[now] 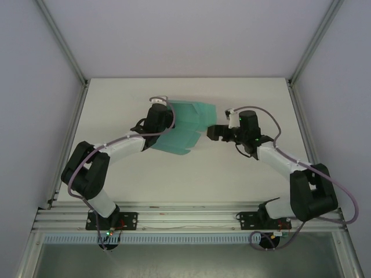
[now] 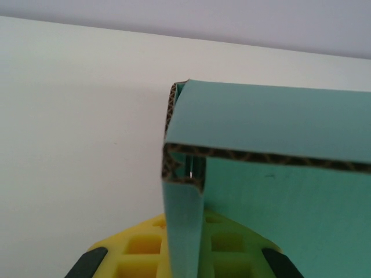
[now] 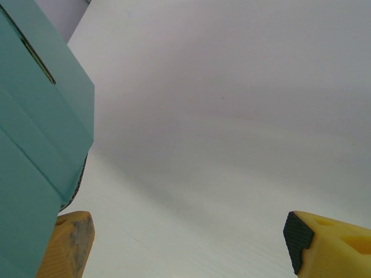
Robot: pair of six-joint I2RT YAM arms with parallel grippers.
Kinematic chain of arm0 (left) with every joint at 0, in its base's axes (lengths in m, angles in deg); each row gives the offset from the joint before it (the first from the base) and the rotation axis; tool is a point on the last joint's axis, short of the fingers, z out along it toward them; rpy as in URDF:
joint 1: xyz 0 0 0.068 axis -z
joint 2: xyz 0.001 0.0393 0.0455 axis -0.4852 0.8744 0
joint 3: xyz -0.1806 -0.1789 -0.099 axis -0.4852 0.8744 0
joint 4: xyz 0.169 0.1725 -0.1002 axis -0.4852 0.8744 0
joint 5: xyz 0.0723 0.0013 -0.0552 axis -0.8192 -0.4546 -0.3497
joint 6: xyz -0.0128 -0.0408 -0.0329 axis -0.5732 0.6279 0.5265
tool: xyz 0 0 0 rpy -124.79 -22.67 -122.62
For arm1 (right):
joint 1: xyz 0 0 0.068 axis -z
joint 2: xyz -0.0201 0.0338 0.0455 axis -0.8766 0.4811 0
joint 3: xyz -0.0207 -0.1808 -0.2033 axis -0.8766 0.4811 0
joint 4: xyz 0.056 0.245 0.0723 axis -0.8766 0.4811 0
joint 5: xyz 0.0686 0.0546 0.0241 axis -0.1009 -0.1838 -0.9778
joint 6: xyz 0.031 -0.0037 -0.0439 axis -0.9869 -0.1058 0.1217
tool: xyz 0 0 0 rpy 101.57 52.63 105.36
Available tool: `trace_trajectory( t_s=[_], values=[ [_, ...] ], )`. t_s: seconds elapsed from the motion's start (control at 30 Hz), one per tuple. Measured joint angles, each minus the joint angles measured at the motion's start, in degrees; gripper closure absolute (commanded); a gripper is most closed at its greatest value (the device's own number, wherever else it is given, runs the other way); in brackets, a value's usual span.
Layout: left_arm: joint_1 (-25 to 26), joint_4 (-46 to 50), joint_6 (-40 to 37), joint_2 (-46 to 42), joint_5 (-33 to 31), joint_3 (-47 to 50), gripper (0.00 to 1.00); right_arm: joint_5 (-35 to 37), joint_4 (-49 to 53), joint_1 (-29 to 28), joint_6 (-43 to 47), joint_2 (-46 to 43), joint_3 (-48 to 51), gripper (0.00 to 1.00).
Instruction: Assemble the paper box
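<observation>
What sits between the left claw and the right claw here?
The teal-green corrugated card box, seen in the top view; the left claw pinches one side, the open right claw stands at the other.

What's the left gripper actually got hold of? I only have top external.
Observer: Left gripper is shut on a folded edge strip of the paper box; the card runs down through its grip.
Operator: Card type?
Observer: Corrugated. Brown fluting shows along the cut edge.
Operator: Right side gripping yet?
Observer: No. Right gripper is open with nothing in its gap. A box panel sits beside one finger; I can't tell if they touch.
</observation>
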Motion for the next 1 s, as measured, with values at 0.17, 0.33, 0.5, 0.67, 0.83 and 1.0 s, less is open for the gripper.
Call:
trace_trajectory(
  t_s=[0.17,0.33,0.5,0.67,0.83,1.0],
  values=[
    [-0.4,1.4,0.1,1.7,-3.7,-1.2,1.00,7.6,-3.1,-2.1,-5.1,4.5,-1.7,0.14],
    [-0.4,1.6,0.1,2.0,-4.6,-1.4,1.00,11.7,-3.7,-2.1,-8.1,6.4,-2.5,0.13],
    [-0.2,1.7,0.5,2.1,-5.2,-1.7,1.00,12.7,-5.6,-2.3,-10.1,7.0,-2.9,0.13],
    [-0.3,1.8,0.5,2.4,-7.8,-2.5,1.00,17.3,-4.6,-4.2,-9.5,9.1,-6.2,0.12],
    [-0.3,2.1,0.5,2.4,-9.6,-2.5,1.00,24.2,-1.5,-7.3,-6.8,9.9,-9.6,0.12],
    [-0.3,2.4,0.5,2.4,-9.6,-2.5,1.00,28.2,-1.4,-8.4,-6.1,11.3,-10.4,0.09]
  ],
)
